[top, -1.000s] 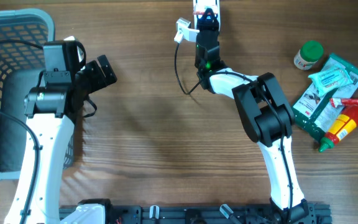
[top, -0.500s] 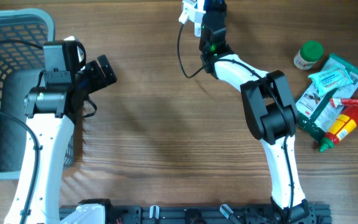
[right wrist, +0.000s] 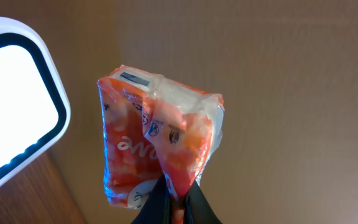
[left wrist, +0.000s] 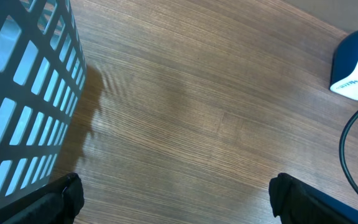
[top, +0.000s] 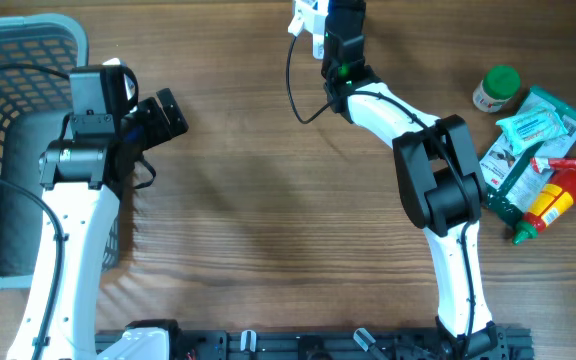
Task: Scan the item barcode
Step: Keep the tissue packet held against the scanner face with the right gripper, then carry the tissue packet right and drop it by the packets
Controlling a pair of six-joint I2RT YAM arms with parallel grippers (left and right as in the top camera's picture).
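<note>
The right jaws are clamped together on the lower edge of an orange and white packet [right wrist: 157,140]; the two dark fingers [right wrist: 157,202] meet on the crimped wrapper, and the packet stands up from them, slightly tilted; a small dark-and-white label sits at its upper left corner, too small for me to read. Just left of the packet, apart from it, I see the scanner [right wrist: 11,99], its white lit face ringed by a dark rim; from overhead this arm reaches to the far edge of the tabletop [top: 268,220], and a black cable [top: 293,95] loops down from there.

The left jaws stand wide apart with nothing between them; only the dark fingertips [left wrist: 61,199] show at the bottom corners of the left wrist view, over bare wood; a blue-grey basket [left wrist: 23,93] is close on their left.

At the right edge of the tabletop, close beside the right arm, lie a green-lidded jar [top: 496,88], a pale green pouch [top: 533,125], a dark green packet [top: 503,175] and a red bottle with a yellow label and a green cap [top: 556,195], bunched together.
</note>
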